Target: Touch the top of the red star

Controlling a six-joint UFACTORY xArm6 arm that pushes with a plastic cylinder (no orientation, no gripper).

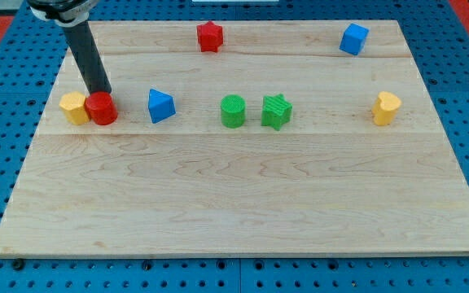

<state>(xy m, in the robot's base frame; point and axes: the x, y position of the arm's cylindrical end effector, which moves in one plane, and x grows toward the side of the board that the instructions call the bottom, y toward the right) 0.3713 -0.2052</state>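
No writing readable — my tip (pixel 104 92) touches red cylinder (pixel 102 108) beside yellow block (pixel 74 107); red star (pixel 209 36) well apart; rod only, no tool.

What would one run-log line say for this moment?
my tip: at top edge of red cylinder, beside yellow block | red star: untouched, view's top, up-right of tip | touch: done

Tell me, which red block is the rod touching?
My tip meets the red cylinder at the view's left, beside the yellow block. The red star sits alone near the view's top, untouched.
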